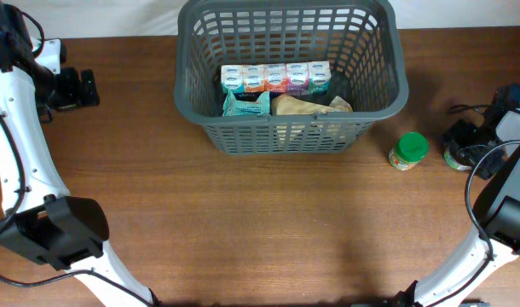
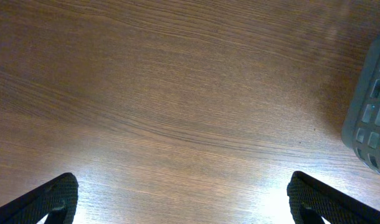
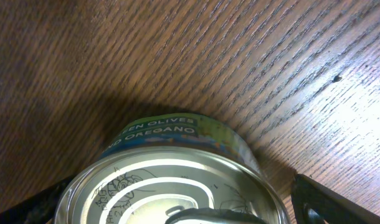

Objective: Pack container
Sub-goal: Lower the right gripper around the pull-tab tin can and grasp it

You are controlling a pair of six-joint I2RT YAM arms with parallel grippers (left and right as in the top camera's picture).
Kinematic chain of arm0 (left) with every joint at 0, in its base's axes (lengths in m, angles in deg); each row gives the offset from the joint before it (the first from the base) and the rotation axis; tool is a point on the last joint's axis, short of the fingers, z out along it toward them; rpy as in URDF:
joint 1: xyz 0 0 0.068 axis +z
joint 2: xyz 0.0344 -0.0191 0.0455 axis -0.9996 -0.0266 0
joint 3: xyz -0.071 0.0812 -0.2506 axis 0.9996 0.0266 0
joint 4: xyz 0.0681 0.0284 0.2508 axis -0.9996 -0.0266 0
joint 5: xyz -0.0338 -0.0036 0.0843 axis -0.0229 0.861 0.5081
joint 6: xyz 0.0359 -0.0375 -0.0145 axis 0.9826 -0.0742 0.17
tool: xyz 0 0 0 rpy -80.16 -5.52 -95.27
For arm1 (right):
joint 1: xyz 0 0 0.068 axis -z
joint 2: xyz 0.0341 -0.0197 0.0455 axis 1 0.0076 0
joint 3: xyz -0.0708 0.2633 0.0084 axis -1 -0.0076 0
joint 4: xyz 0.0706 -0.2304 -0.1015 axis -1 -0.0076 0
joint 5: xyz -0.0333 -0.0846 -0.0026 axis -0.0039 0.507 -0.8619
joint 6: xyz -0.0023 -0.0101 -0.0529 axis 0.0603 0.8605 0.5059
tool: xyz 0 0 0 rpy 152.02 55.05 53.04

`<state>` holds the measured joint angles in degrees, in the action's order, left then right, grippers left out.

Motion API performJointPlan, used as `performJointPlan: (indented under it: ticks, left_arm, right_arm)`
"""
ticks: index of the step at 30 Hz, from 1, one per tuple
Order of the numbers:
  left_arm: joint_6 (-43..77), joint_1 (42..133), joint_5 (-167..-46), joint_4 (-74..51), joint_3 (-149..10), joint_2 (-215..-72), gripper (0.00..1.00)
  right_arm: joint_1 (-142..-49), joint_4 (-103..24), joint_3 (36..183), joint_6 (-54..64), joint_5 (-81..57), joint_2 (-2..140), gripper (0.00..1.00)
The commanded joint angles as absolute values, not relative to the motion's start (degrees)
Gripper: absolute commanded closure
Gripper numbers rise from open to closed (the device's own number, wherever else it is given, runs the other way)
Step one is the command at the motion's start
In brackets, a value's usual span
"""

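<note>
L claw (image 2: 182,200): open, above brown wood surface (image 2: 177,93).
R claw (image 3: 180,208): open, astride round metal olive tin (image 3: 177,134).
Dark grey plastic lattice basket (image 1: 286,143): part full.

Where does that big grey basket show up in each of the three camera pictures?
Overhead: grey basket, top centre, groceries inside.
Left wrist: only its corner, at the right edge.
Right wrist: not in it; an olive tin fills the bottom.
Shared landmark: the brown wooden table, in all three views.
</note>
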<state>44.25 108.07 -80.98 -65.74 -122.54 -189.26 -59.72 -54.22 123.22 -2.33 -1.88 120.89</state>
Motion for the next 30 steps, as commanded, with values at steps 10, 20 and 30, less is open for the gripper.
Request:
performJointPlan:
  ticks: [10,20,30]
  left_arm:
    - [43.5,108.4,-81.6,-65.8,-122.1,-189.1,0.01]
    - [43.5,108.4,-81.6,-65.8,-122.1,-189.1,0.01]
    - [43.5,108.4,-81.6,-65.8,-122.1,-189.1,0.01]
  right_arm:
    - [-59.9,-54.5,122.0,-4.2,-0.8,121.7,0.10]
    - [-59.9,-55.0,122.0,-6.3,-0.8,121.7,0.29]
    - [-59.9,-55.3,122.0,-6.3,-0.8,121.7,0.51]
